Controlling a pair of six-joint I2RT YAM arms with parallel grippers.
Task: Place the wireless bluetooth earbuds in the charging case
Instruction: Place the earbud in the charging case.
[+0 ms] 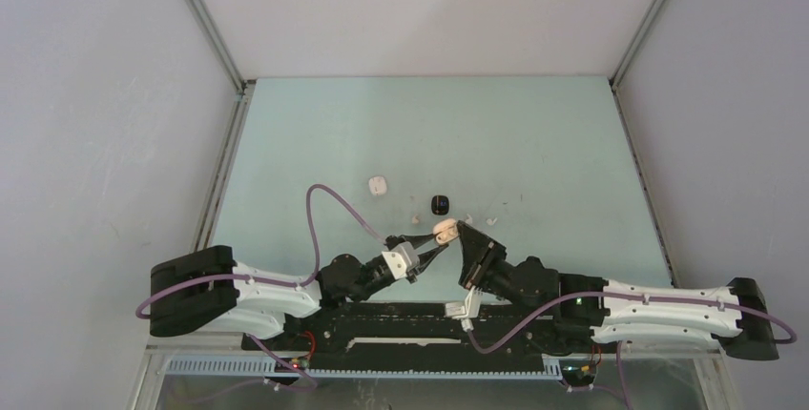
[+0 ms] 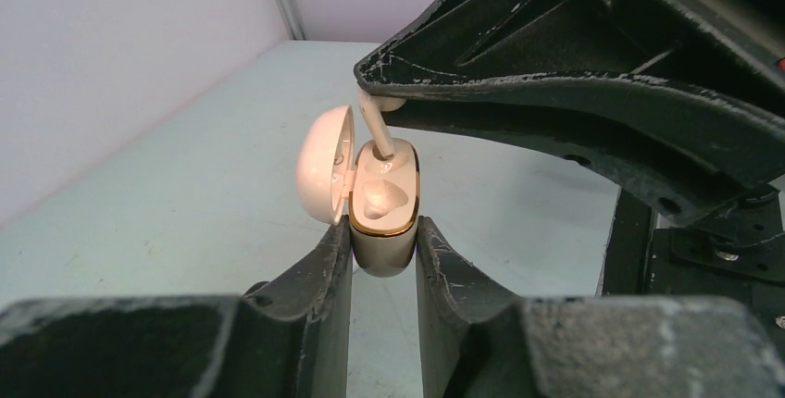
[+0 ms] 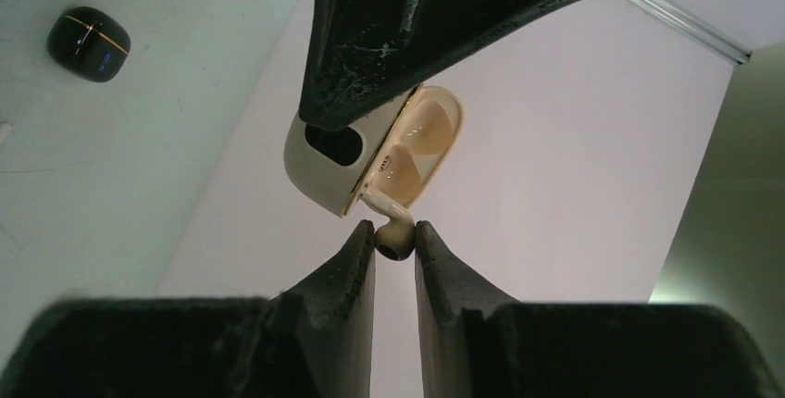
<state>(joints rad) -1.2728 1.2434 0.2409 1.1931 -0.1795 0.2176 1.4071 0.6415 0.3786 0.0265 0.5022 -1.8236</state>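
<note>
One glossy cream charging case [image 2: 381, 204], gold-rimmed with its lid hinged open, is clamped in the scuffed left end effector [image 2: 383, 236] above the table [image 1: 534, 143]. The right end effector [image 3: 395, 236] pinches a whitish earbud [image 2: 375, 130], its stem tip in the case's far well. A rounded black case [image 3: 89, 43] lies well apart.

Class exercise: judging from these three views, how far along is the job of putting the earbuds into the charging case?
Done: the charging case is open, clamped in the left gripper, but no earbud is seated yet. In hand: the right gripper pinches one earbud, its stem entering the far slot. Remaining: push it fully home, release, then fetch and insert the other earbud, still on the table.
</note>
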